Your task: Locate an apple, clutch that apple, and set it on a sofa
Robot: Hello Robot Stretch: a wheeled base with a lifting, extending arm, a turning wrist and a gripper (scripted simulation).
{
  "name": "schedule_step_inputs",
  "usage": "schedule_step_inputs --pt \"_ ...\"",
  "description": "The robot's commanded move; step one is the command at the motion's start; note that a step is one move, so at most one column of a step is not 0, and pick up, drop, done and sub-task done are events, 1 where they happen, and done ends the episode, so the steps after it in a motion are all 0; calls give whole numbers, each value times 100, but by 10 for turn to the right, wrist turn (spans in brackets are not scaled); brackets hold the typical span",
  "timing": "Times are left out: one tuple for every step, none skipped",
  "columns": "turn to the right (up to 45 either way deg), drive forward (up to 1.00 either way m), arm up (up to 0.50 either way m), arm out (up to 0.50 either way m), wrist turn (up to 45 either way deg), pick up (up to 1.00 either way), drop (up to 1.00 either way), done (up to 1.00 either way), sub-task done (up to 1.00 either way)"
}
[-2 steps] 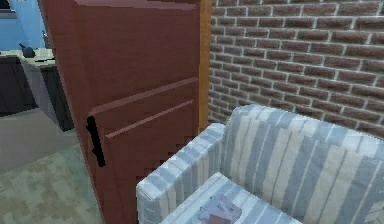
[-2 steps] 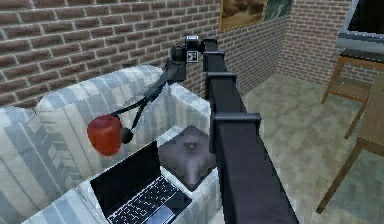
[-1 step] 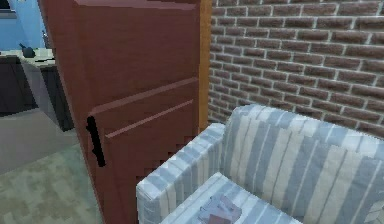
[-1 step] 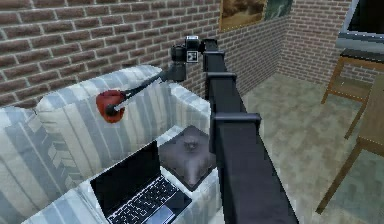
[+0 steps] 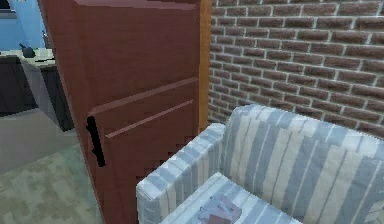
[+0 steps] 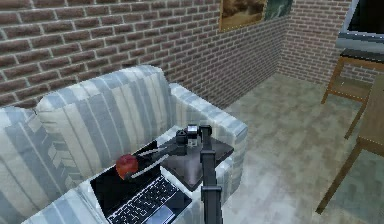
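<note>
The end effector (image 6: 142,161) extends to the sofa (image 6: 90,110) seat with the apple (image 6: 127,166) at its far end, apparently for set-down, though I cannot tell whether it grips the fruit.

Living room (striped sofa (image 5: 300,160); door (image 5: 130,90))

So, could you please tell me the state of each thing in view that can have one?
Door, open.
Laptop, lid open, on the sofa seat.
Apple, whole, at the tip of the hand; held or resting, cannot tell.
</note>
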Motion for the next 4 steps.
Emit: schedule_step_inputs --pt "0 0 -32 0 0 0 0 0 0" --pt "0 0 0 0 0 0 100 0 0" --pt "0 0 10 0 0 0 0 0 0" --pt "0 0 0 -8 0 0 0 0 0"
